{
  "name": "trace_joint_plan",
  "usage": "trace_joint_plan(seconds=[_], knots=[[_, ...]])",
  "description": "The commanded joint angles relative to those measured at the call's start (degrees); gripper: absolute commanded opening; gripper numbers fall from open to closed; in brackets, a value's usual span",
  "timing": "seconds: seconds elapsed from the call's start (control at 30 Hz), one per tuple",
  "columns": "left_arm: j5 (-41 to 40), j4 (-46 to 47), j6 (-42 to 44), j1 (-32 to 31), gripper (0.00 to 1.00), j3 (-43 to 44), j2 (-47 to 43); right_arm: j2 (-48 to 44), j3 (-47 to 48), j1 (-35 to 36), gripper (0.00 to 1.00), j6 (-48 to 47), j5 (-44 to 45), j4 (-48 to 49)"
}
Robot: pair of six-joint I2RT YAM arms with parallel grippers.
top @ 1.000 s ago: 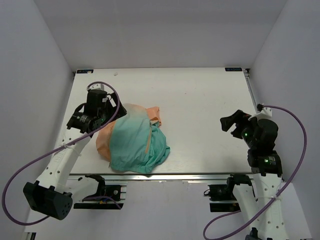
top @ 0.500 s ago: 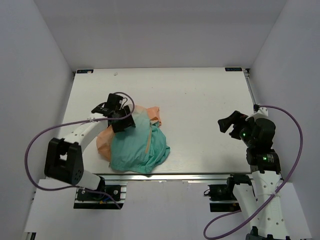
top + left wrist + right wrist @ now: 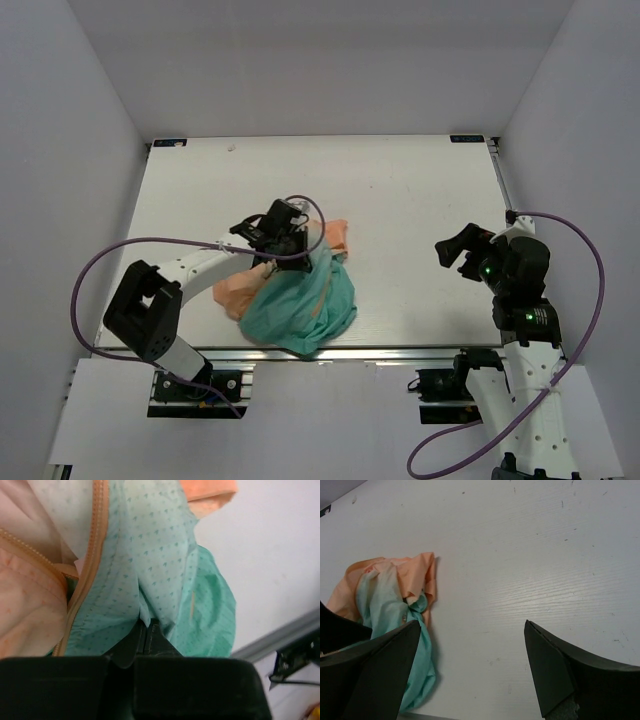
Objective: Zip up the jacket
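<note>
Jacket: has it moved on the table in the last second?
Yes. The jacket has slid right, away from the table's left edge.

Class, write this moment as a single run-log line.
left gripper: shut on jacket | right gripper: open, apart from jacket | jacket: crumpled on table, left of centre

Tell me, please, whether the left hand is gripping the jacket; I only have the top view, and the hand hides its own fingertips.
Observer: Yes. The left wrist view shows the left hand shut on a teal fold of the jacket.
Operator: Is the zipper in that grip?
Observer: No. The orange zipper runs beside the pinched fold, outside the grip.
Operator: And the right hand?
Observer: Its wrist view shows it open over the bare table, apart from the jacket.
</note>
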Motion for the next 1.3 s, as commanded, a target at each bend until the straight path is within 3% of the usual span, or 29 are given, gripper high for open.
trace_joint_plan(seconds=[0.0, 0.13, 0.2, 0.23, 0.43, 0.53, 0.73, 0.87, 1.03, 1.23, 1.27], knots=[[1.78, 3.89, 0.94, -6.91, 0.00, 5.01, -1.85, 0.11, 0.25, -0.17, 0.89, -0.88, -1.31, 0.63], [3.07, 1.08, 1.99, -15.35, 0.00, 10.46, -0.18, 0.73, -0.28, -0.17, 0.89, -0.61, -2.11, 1.06], [4.75, -0.23, 1.47, -16.33, 0.83, 10.38, 0.52, 1.60, -0.28, -0.17, 0.89, -0.87, -2.02, 0.89], [3.71, -2.33, 1.29, -16.42, 0.98, 9.86, 0.17, 1.96, -0.28, -0.17, 0.90, -0.96, -2.02, 0.45], [-15.16, -14.47, -0.64, -16.15, 0.98, 16.17, -5.97, 5.91, -0.81, -0.17, 0.89, -1.41, -2.19, -1.65], [-17.13, -13.69, -0.55, -13.62, 0.98, 18.20, -10.37, 8.28, -1.51, -0.17, 0.89, -0.97, -2.63, -2.19], [-12.12, -11.59, 0.67, 0.45, 0.98, 21.63, -6.08, 12.24, -4.67, 1.22, 0.89, 1.40, -4.83, 0.97], [-7.58, -10.43, 2.52, 0.90, 0.98, 25.84, 6.38, 17.32, -5.55, 7.55, 0.89, 4.13, -0.27, 3.78], [-0.88, -13.42, 3.75, 0.99, 0.98, 37.69, 21.86, 24.80, -5.29, 18.27, 0.89, 8.08, 7.56, 10.29], [4.48, -9.74, 3.31, 0.99, 0.97, 37.46, 28.73, 35.88, -2.83, 18.99, 0.89, 12.30, 13.80, 11.70], [5.27, -8.95, 3.40, 0.99, 0.90, 36.23, 29.61, 37.45, -2.74, 18.99, 0.89, 12.39, 13.71, 12.92]])
